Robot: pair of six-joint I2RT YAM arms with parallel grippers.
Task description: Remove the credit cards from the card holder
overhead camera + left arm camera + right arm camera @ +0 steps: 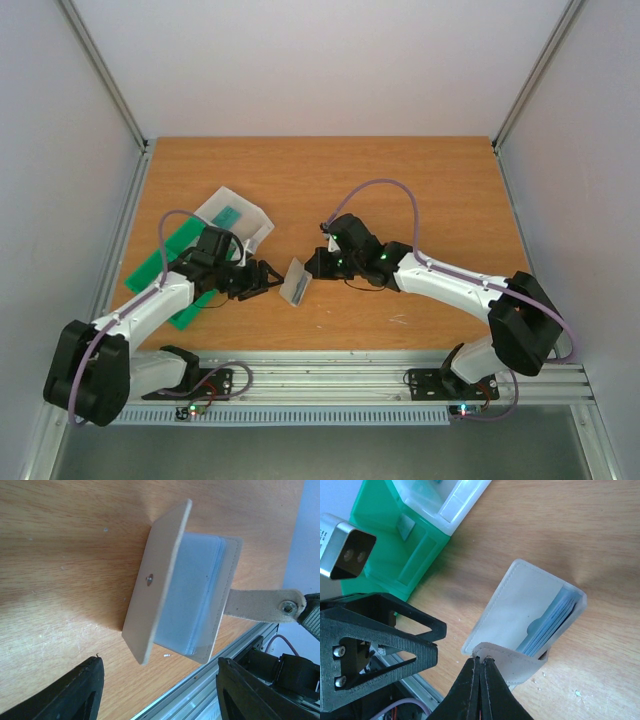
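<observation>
At the far left the green tray [160, 268] is lying on the bench [420, 190], with the clear plastic box [235, 212] resting partly on it. Just right of them the left gripper [264, 280] is hovering low with its jaws spread wide and gripping nothing, facing the card holder [297, 281].

The holder is held up in the air above the bench, between the two grippers. It is hanging by its tab, its long axis running roughly from near to far. Its flap [155, 580] is swinging open toward the left arm, and the credit cards [194, 597] are showing as a pale bluish stack tucked flush in the pocket behind it. The rounded notch [536, 626] is exposing part of one card face.

On the right, the right gripper [481, 662] is pinching the holder's tab [260, 605], jaws clamped tight on it.

The sleeve is looking light, soft and floppy, so it will probably drag along unless the tab is held. The cards are likely thin, stiff and slick. The best hold is probably their exposed edge by the notch.
</observation>
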